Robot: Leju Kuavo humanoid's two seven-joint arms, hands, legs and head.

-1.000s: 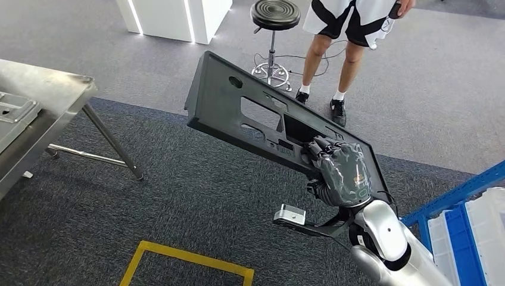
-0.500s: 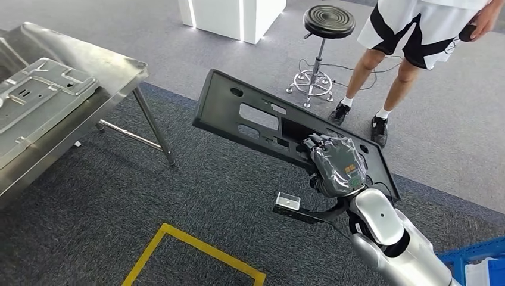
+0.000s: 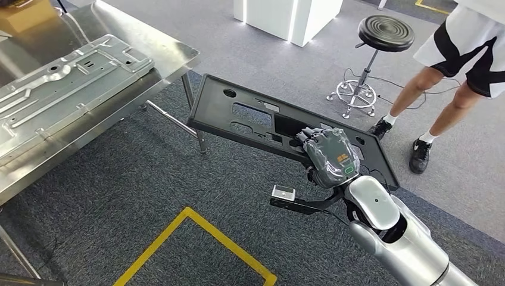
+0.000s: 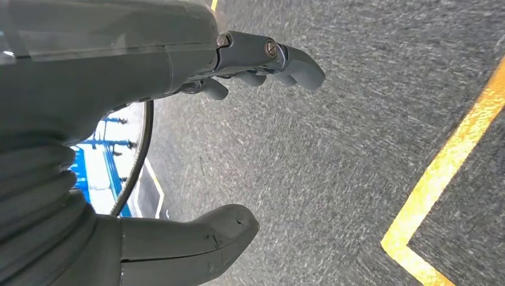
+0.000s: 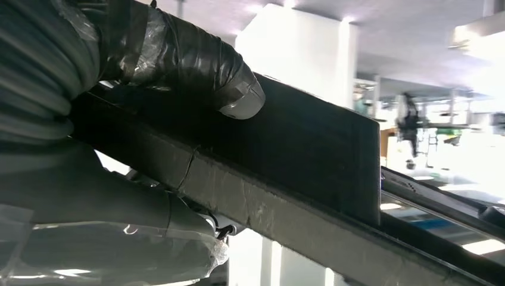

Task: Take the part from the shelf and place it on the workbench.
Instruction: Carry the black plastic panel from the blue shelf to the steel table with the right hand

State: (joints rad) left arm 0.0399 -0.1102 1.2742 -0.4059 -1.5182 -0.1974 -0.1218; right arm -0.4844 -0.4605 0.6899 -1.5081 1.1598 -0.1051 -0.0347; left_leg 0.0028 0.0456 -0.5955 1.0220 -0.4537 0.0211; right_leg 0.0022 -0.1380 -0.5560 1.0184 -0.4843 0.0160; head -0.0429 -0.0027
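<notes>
Black flat plastic panel part with cutouts (image 3: 262, 119) is held in the air over grey carpet, near the steel workbench (image 3: 172, 50). My right hand (image 3: 329, 156) grips its edge. My left hand (image 4: 196, 149) hangs slack-fingered, holding nothing.

The right hand (image 3: 329, 156) hides part of the black part (image 3: 250, 113); the counter (image 3: 172, 50) and the person (image 3: 452, 71) are cut off by the picture's edges
</notes>
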